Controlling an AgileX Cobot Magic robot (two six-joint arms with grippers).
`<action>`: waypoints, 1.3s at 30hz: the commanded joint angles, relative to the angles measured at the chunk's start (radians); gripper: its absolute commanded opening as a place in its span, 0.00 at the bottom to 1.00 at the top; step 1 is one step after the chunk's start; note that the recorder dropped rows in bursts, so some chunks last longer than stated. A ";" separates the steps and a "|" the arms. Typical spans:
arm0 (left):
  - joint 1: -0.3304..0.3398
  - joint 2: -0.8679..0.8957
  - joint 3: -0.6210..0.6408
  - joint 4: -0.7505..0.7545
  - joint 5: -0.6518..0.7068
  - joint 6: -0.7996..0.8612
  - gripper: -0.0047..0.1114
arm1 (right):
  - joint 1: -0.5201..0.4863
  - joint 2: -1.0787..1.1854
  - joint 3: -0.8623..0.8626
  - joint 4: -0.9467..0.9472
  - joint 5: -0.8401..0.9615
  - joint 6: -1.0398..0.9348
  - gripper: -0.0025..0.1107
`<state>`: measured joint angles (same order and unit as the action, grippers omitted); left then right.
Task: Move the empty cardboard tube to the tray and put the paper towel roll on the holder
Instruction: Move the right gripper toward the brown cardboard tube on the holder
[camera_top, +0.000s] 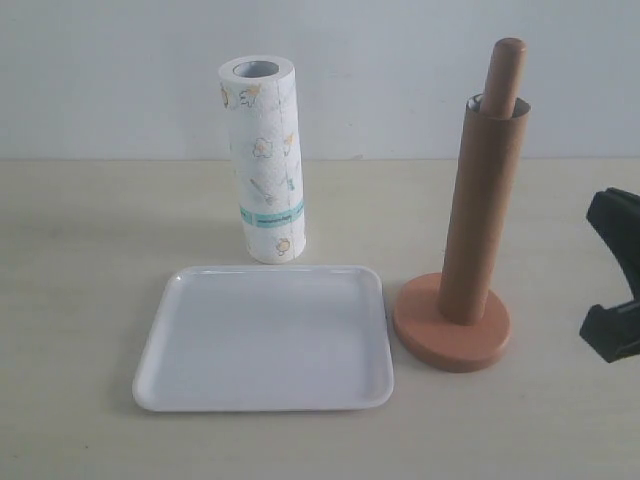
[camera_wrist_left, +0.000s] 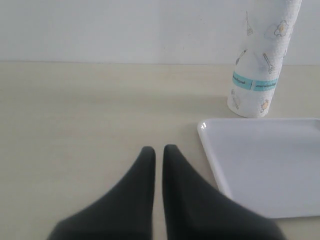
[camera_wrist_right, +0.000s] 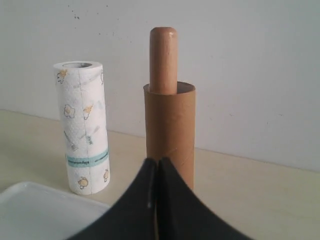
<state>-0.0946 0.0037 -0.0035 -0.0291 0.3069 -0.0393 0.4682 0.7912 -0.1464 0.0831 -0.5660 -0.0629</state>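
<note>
**Pincers.** Left pincer (camera_wrist_left: 159, 150): black fingers pressed together, clenched on nothing. It hangs low over the bare pale table (camera_top: 80, 260), beside the tray and apart from it, and is out of the exterior view. Right pincer (camera_wrist_right: 156, 162): likewise clenched and empty, tips aimed at the lower half of the tube. In the exterior view it sits at the right edge, well apart from the stand.

**Tube and holder.** The long, plain brown, hollow cardboard tube (camera_top: 478, 215) stands upright, sleeved over the slim light-brown pole of the wooden holder (camera_top: 452, 340). Its lower end rests on the round terracotta base, and the pole's rounded top pokes out above. A gap shows at the tube's mouth, so the fit is probably loose.

**Roll.** The thick white paper towel roll (camera_top: 265, 160), printed with small yellow and teal drawings and a teal band, stands on end just behind the tray's far rim. It is left of the holder and apart from it. Its core faces up, which suits lowering it onto a pole.

**Tray.** The shallow, glossy white rectangular tray (camera_top: 262, 407) lies flat with nothing in it, just beside the holder's base. I cannot tell whether they touch.

**Judgement.** Neither step is done. The tube occupies the pole, so it must be lifted straight up past the rounded top before the roll can go on. The right pincer is nearer the tube and must spread first.
</note>
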 joint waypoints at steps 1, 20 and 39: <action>0.003 -0.004 0.003 -0.011 -0.001 0.002 0.08 | 0.003 -0.001 0.006 -0.030 0.065 0.046 0.15; 0.003 -0.004 0.003 -0.011 -0.001 0.002 0.08 | 0.003 0.122 0.004 -0.135 -0.047 0.063 0.95; 0.003 -0.004 0.003 -0.011 -0.001 0.002 0.08 | 0.003 0.499 -0.207 -0.145 -0.162 0.057 0.95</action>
<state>-0.0946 0.0037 -0.0035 -0.0291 0.3069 -0.0393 0.4682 1.2877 -0.3476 -0.0533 -0.7222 0.0000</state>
